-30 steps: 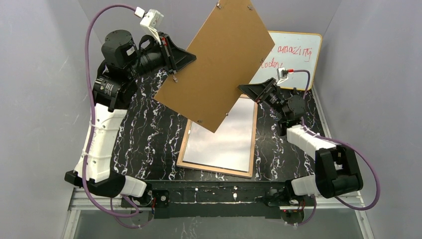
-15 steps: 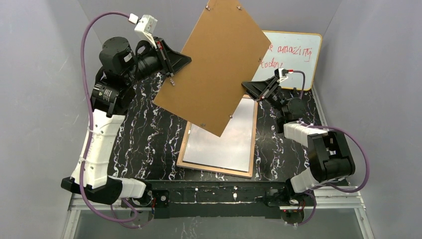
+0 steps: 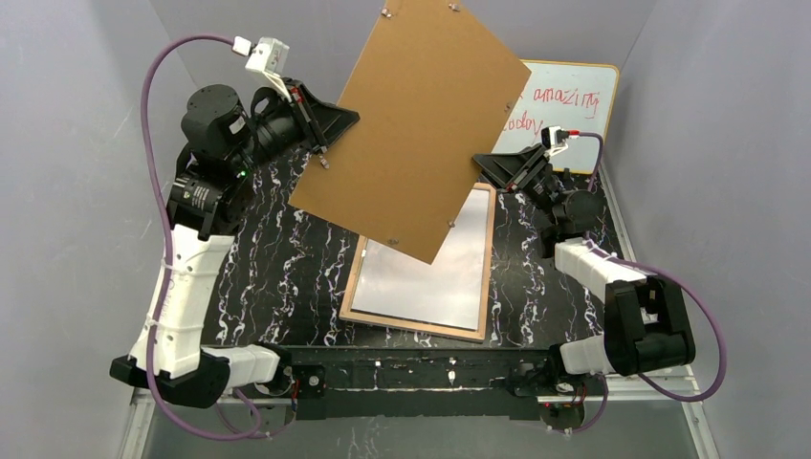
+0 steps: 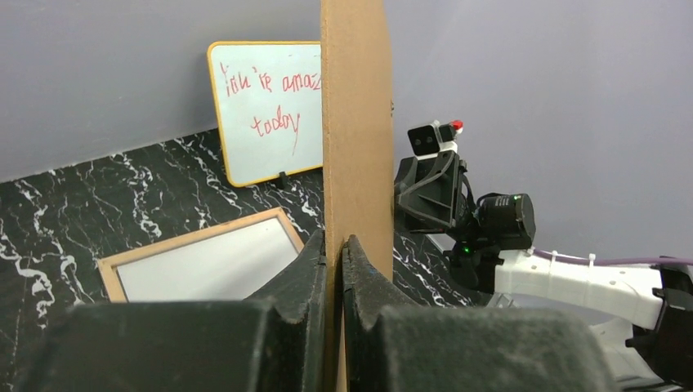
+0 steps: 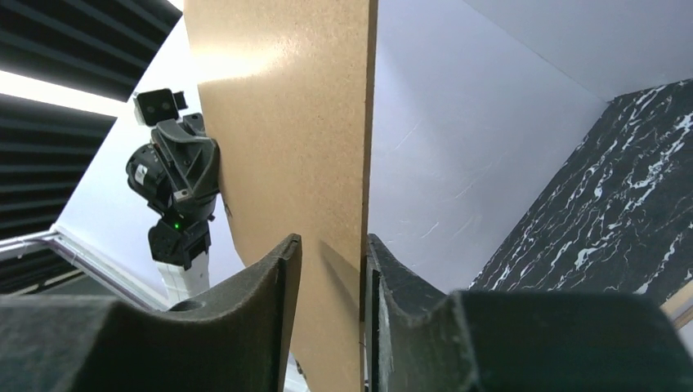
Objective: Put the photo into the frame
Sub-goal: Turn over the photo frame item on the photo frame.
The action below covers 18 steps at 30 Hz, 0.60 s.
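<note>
Lying flat, frame [image 3: 411,326] — long axis near-to-far, tan rim up

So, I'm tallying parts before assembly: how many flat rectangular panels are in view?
3: the brown backing board held up in the left gripper; the frame lying flat on the table under it; the whiteboard standing at the back. More could be hidden behind the board.

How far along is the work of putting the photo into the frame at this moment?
Done: the frame lies open on the table. In hand: the left hand grips the brown board in the air; the right hand straddles its opposite edge. Left: no photo is plainly seen, and the board is not yet fitted.
</note>
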Available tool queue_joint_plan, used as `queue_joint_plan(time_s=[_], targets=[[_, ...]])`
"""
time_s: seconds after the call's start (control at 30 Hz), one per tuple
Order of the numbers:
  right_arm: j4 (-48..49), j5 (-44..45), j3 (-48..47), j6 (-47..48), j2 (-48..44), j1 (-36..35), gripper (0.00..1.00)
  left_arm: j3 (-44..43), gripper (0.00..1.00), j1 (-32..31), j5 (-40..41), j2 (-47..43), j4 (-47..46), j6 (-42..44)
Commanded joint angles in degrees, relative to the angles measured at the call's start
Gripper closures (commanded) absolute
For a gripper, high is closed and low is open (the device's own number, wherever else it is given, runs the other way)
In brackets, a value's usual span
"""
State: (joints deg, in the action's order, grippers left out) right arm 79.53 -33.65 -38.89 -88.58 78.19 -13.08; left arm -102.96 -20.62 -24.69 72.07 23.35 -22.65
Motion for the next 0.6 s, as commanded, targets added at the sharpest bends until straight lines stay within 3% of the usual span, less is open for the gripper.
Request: queue_joint_plan(time_s=[0.0,0.23,0.37,0.43,0.57], targets=[[9.25,-1.09,-5.58,-3.15,-4.49,-1.33,0.63,4.24,1.0,1.29,7.18,2.21,4.21,3.53],[15.67,-0.28,-4.92,-6.35,-4.78,-1.39,0.69,6.42,1.0,5.88,-0.24,3.3,4.2,-3.76],[22.93,-0.11,-6.08,-10.72,-2.62,-1.33,0.57,10.29,1.0,12.58,-12.33,3.38,-2.31,-14.06],[24.74,-0.22,-7.0,-12.15,-1.66,-1.33,0.56,13.0,1.0,14.56,-17.42,3.13,-7.25,-18.96],[24.76,-0.01,-7.95,-12.22,-1.21,-1.34,0.55,16.12,1.0,15.79,-20.85,2.15,-12.49,-24.12]])
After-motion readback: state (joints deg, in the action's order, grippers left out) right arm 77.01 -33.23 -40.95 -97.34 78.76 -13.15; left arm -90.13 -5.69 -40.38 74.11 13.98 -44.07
